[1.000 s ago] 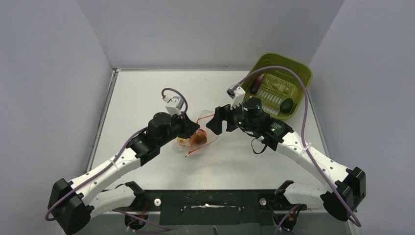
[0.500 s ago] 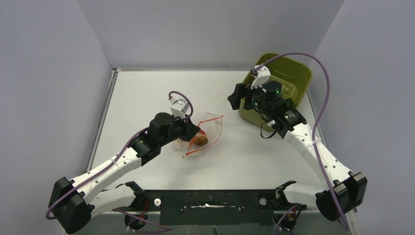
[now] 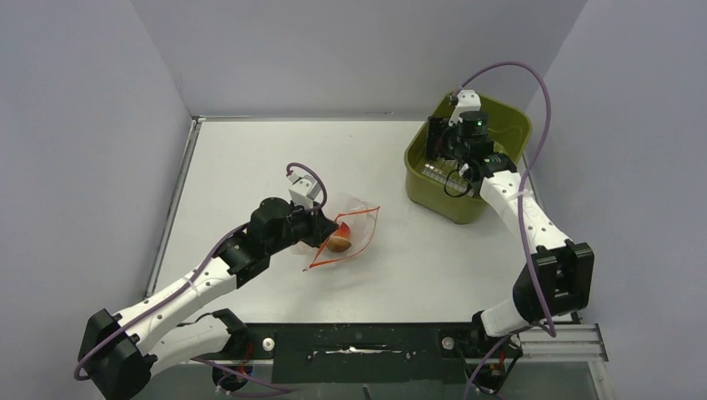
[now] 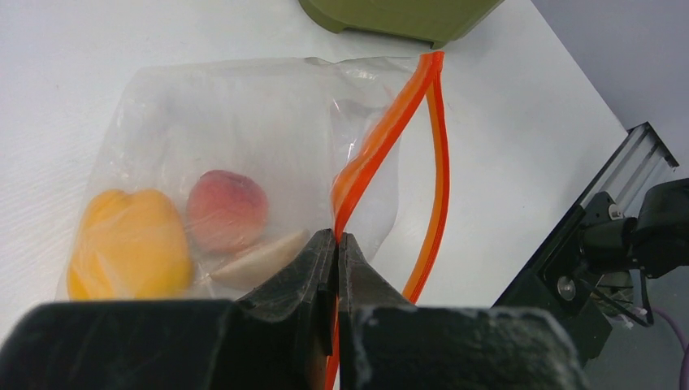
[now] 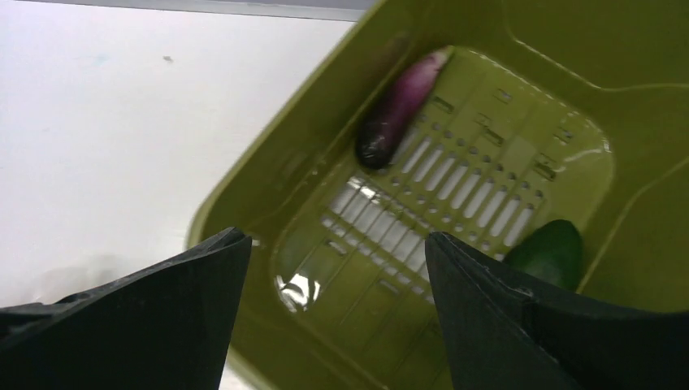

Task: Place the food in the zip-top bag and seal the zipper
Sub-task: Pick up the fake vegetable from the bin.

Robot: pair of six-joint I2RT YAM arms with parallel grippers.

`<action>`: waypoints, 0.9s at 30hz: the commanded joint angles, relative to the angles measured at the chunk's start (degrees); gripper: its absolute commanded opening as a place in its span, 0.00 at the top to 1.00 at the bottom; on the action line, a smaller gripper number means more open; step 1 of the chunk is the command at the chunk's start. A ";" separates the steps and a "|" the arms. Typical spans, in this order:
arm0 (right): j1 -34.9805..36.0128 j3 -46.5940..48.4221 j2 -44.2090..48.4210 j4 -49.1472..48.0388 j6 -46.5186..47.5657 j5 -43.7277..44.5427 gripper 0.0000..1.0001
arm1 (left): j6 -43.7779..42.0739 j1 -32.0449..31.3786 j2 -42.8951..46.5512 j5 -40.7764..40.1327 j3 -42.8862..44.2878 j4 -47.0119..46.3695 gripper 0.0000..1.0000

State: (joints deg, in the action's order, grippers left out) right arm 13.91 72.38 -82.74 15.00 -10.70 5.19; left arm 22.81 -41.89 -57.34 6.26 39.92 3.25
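Top view: the zip-top bag [image 3: 357,223] lies near the desk's [image 3: 250,158] middle, held by the left end effector [image 3: 327,232]; the right end effector [image 3: 440,146] hangs over the green basket [image 3: 450,204] at the far right corner. Left wrist: jaws clamped together on the zipper [image 4: 382,134]; bell pepper [image 4: 126,244], round fruit [image 4: 226,210] and pale slice [image 4: 260,258] are inside the bag. Right wrist: jaws wide apart above the basket, which holds the purple piece [image 5: 398,106] and green piece [image 5: 548,252].

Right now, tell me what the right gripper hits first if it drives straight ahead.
Likely the basket's side wall: the right gripper, open, points at a slant toward it. Depth is unclear.
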 commanded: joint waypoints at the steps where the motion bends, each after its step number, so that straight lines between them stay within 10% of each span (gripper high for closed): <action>1: -3.66 6.26 -5.82 -3.67 3.82 5.69 0.21 | -2.46 0.23 2.44 -1.11 -0.77 -2.42 1.00; 15: -14.45 24.64 -30.85 -7.86 -12.09 0.05 0.50 | -3.38 0.23 0.38 -2.93 -0.72 -4.27 1.00; 27: -16.70 28.79 -42.57 -14.92 -28.99 -9.08 0.53 | 0.28 -0.03 -1.10 -1.91 -2.00 -7.51 1.00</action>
State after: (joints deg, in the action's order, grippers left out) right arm -1.93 98.52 -124.14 6.76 -31.57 0.10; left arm 20.78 -41.89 -59.16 3.68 37.43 1.98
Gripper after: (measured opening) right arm 0.465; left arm 0.016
